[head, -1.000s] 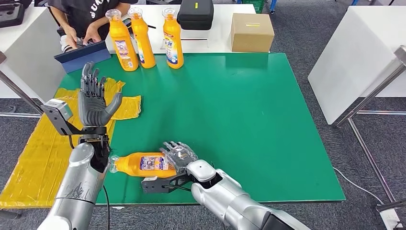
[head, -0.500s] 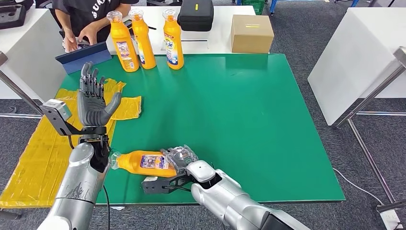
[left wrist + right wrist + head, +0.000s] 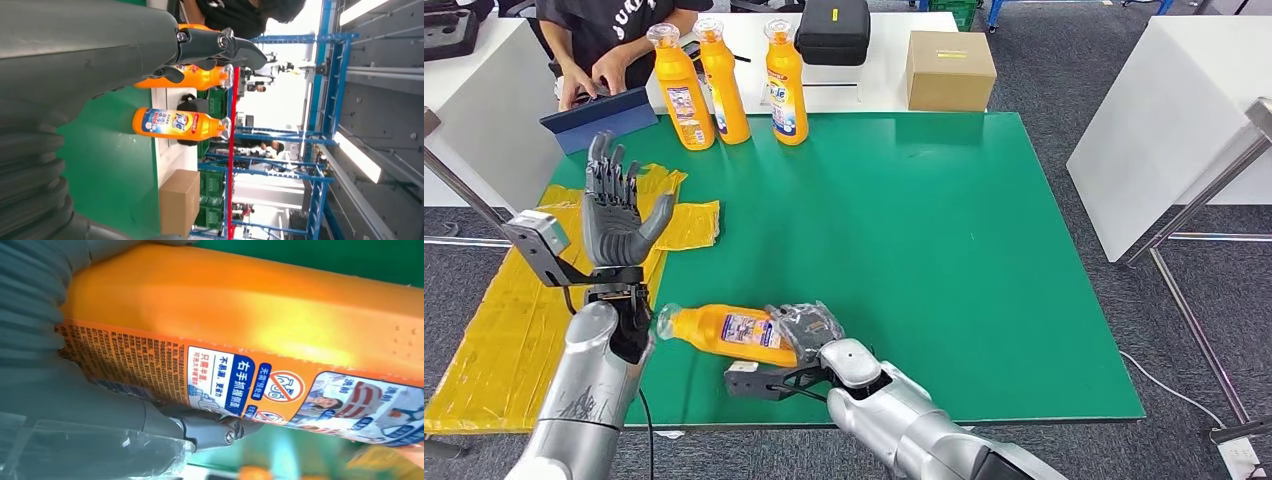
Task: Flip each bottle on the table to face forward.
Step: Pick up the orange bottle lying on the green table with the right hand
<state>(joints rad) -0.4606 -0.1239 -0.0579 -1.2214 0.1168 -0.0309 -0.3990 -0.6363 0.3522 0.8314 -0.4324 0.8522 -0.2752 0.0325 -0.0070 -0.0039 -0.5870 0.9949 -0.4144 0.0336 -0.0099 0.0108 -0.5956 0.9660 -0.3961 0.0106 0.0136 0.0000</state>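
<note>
Table (image 3: 944, 250), green-topped, bears the bottles here. Yellow sheet (image 3: 494, 320) lies flat along its left side. Three bottles (image 3: 680, 88) (image 3: 721, 82) (image 3: 786, 84) stand upright in a row at the far left edge, near a cardboard box (image 3: 950, 68) and a black case (image 3: 832, 30) on the white table behind. A person's hands (image 3: 592, 75) rest on a blue board (image 3: 599, 117) there. A fourth bottle (image 3: 724, 329) lies on its side at the near edge, cap toward the left arm. The right hand (image 3: 809, 325) is wrapped around its base end, fingers clamped over the label. The left hand (image 3: 614, 210) is raised palm-open above the sheet, fingers spread, holding nothing.
</note>
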